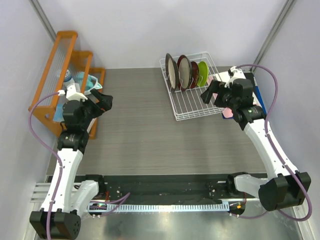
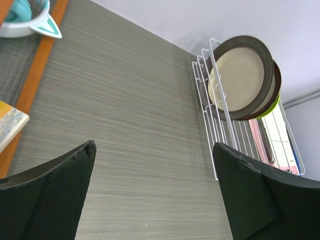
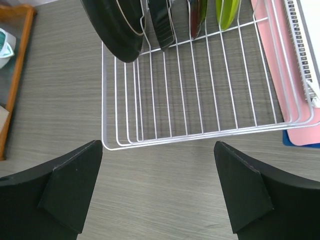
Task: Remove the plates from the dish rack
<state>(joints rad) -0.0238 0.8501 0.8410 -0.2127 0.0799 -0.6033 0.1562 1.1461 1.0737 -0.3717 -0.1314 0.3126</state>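
Note:
Several plates stand upright in a row at the back of the white wire dish rack. From left to right they are grey-rimmed cream, dark-red-rimmed cream, dark red and lime green. My right gripper hovers open at the rack's right side; in its wrist view the rack's near rim lies just beyond its gripper. My left gripper hangs open over the table's left part, far from the rack, with the plates in the distance. Both grippers hold nothing.
An orange wooden shelf stands along the left wall with a teal and white item on it. A pink board on something blue lies under the rack's right edge. Bare grey tabletop stretches between the arms.

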